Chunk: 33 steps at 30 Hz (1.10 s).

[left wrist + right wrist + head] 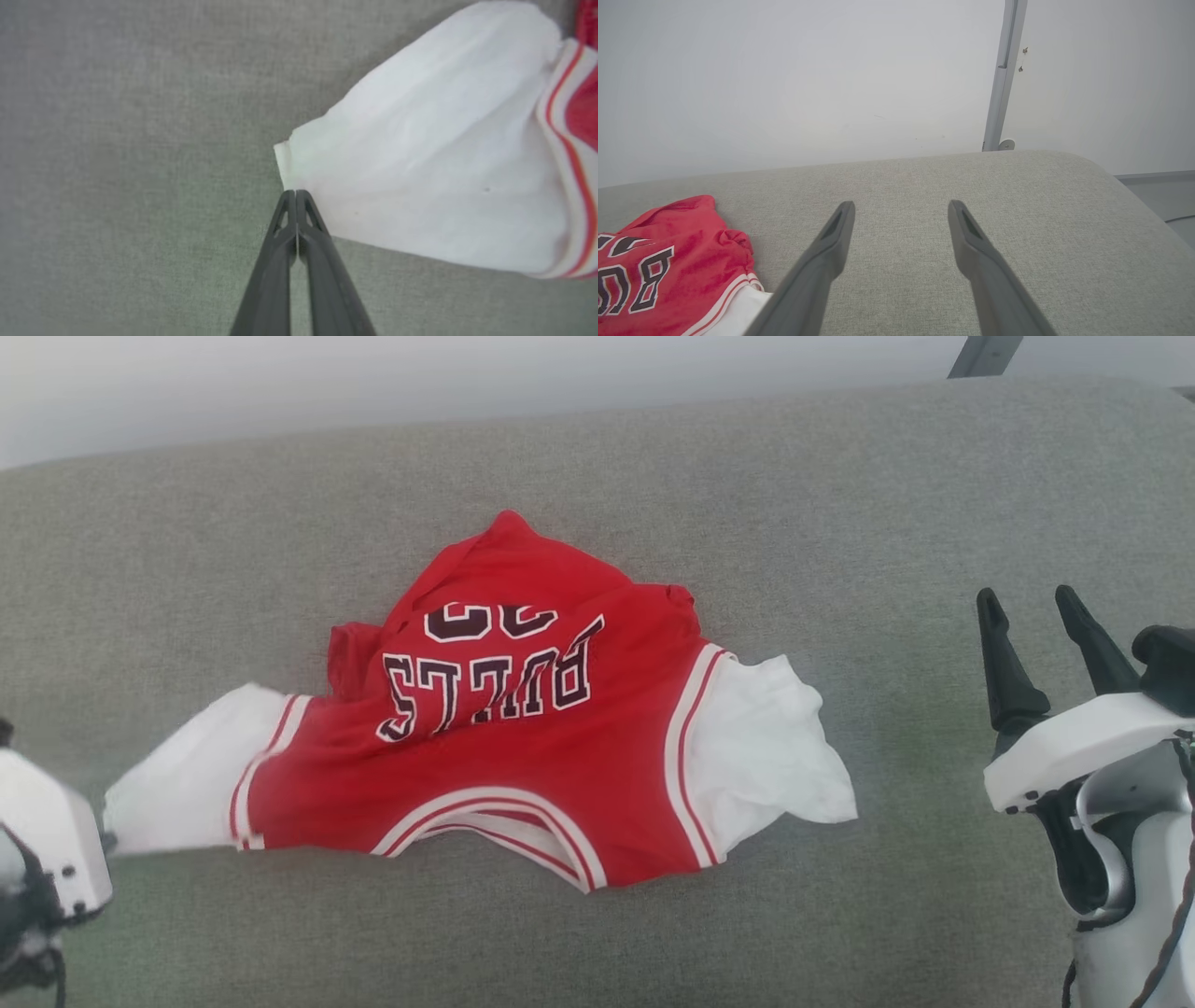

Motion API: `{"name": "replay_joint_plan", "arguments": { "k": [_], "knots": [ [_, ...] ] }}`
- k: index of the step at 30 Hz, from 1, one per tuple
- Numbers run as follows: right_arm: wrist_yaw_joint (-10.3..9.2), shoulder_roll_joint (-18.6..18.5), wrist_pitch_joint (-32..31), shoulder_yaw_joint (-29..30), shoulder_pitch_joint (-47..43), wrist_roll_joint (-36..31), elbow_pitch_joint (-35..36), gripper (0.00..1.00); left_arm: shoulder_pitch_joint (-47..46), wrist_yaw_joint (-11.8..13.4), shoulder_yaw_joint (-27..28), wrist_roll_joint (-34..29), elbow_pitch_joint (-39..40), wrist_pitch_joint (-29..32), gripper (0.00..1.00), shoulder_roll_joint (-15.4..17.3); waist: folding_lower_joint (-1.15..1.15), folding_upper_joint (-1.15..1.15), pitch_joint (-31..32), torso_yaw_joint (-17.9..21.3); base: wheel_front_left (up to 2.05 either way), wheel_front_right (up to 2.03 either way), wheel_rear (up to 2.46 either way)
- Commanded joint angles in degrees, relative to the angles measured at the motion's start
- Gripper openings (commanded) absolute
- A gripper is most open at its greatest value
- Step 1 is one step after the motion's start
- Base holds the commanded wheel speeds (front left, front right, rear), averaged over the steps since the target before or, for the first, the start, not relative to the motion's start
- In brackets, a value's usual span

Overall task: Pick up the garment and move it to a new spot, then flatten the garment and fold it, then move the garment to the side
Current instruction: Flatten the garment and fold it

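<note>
- Garment (523, 756) lies rumpled on the grey cushion (840, 476), lettering up, collar toward the robot, far hem bunched.
- Left gripper (295, 192) has its fingers pressed together, tips at the corner of the left sleeve (420, 163); a pinch of cloth cannot be confirmed.
- Right gripper (1025, 599) stands spread and empty, apart from the right sleeve (766, 747).
- Step in hand appears to be flattening.
- Next move calls for a firm hold on both sleeves, then an outward pull.
</note>
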State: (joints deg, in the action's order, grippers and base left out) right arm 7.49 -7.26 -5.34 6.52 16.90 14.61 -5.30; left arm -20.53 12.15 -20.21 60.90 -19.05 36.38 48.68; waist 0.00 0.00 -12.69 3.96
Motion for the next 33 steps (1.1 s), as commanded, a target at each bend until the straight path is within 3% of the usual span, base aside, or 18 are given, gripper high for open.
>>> {"name": "replay_joint_plan", "arguments": {
  "k": [1,6,7,8,9,10,18,33],
  "knots": [
    [0.00,-0.04,-0.14,-0.06,-0.38,0.05,0.12,1.00,1.25,0.03,-0.13,-0.26,-0.87,-0.44,0.00,-0.01,0.00,0.00,0.19,0.10,0.00,0.00,0.00],
    [0.00,-0.28,-0.11,-0.18,-0.78,0.21,-0.25,1.00,2.71,-0.82,-0.04,1.18,-3.39,-1.53,0.00,-1.66,0.00,0.00,1.08,0.06,0.00,0.00,0.00],
    [0.00,-0.34,-0.12,-0.22,-0.85,0.26,-0.23,1.00,2.55,-1.14,0.09,1.18,-3.66,-1.97,0.08,-1.74,0.00,0.00,1.27,0.03,0.00,0.00,0.00],
    [0.00,-0.39,-0.15,-0.25,-0.92,0.30,-0.20,1.00,2.29,-1.57,0.11,0.89,-3.82,-2.49,0.38,-1.56,0.00,0.00,1.52,-0.01,0.00,0.00,0.00],
    [0.00,-0.43,-0.20,-0.32,-0.98,0.35,-0.15,1.00,1.87,-1.93,0.35,0.77,-3.87,-2.93,0.92,-1.43,0.00,0.00,1.75,-0.03,0.00,0.00,0.00],
    [0.00,-0.49,-0.22,-0.37,-1.01,0.40,-0.05,1.00,1.44,-2.20,0.54,0.82,-3.82,-3.32,1.00,-1.26,0.00,0.00,1.98,-0.07,0.00,0.00,0.00],
    [0.00,-0.57,-0.62,-0.50,-1.16,0.34,0.86,1.00,-2.49,-4.42,-0.61,-1.88,-0.91,-1.86,1.00,1.47,0.00,0.00,3.05,-0.18,0.00,0.00,0.00],
    [0.00,-0.54,-1.54,-0.38,-0.79,0.35,3.58,1.00,-7.58,-2.75,-4.60,-1.44,-5.08,8.46,1.00,0.01,0.00,0.00,-0.10,2.20,0.00,0.00,0.00]
  ]
}}
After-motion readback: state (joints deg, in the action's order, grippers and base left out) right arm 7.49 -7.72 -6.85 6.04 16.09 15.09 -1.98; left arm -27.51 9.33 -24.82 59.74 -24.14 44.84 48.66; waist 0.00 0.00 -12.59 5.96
